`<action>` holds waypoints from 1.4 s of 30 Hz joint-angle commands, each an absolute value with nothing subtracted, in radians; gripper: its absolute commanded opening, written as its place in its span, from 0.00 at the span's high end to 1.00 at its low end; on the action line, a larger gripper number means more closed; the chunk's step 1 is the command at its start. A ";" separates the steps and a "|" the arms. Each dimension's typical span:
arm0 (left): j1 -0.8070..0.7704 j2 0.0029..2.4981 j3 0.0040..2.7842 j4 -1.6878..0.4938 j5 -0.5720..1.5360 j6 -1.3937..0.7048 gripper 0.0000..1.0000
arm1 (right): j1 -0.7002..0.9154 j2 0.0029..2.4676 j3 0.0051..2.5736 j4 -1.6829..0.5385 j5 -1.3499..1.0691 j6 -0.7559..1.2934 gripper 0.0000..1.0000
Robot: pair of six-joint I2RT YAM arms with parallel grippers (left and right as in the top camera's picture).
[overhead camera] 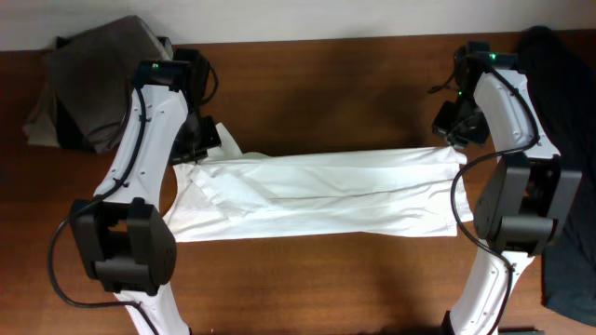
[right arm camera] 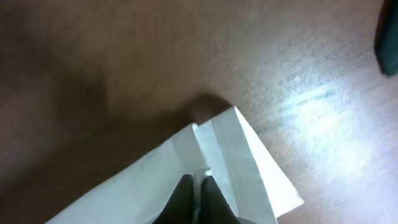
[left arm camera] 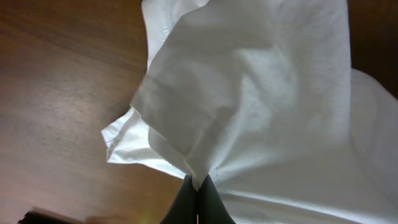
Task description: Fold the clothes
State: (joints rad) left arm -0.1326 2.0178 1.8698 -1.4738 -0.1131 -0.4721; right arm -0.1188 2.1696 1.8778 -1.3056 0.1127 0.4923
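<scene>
The clothes, a white T-shirt [overhead camera: 317,195], lie stretched left to right across the middle of the brown table, with its far edge lifted and folded toward the front. My left gripper [overhead camera: 198,149] pinches the shirt's far left corner near the sleeve; in the left wrist view its fingers [left arm camera: 198,186] are shut on a bunched point of white fabric [left arm camera: 261,93]. At the far right, my right gripper [overhead camera: 456,140] holds the hem corner; in the right wrist view its dark fingers [right arm camera: 200,186] are shut on the folded hem [right arm camera: 224,149].
A folded grey-brown garment [overhead camera: 88,79] lies at the back left corner. A dark charcoal garment [overhead camera: 570,167] hangs along the right edge. Bare wood table [overhead camera: 326,84] shows behind and in front of the shirt.
</scene>
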 commanded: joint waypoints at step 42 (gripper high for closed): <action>-0.123 1.989 1.570 -1.264 -0.116 -0.435 0.01 | -0.073 2.132 1.888 -1.675 0.303 0.555 0.34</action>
State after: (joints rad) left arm -0.1268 2.0121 1.5532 -1.2671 -0.1493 -0.4587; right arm -0.0750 2.1696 1.8778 -1.6794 0.2737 0.5453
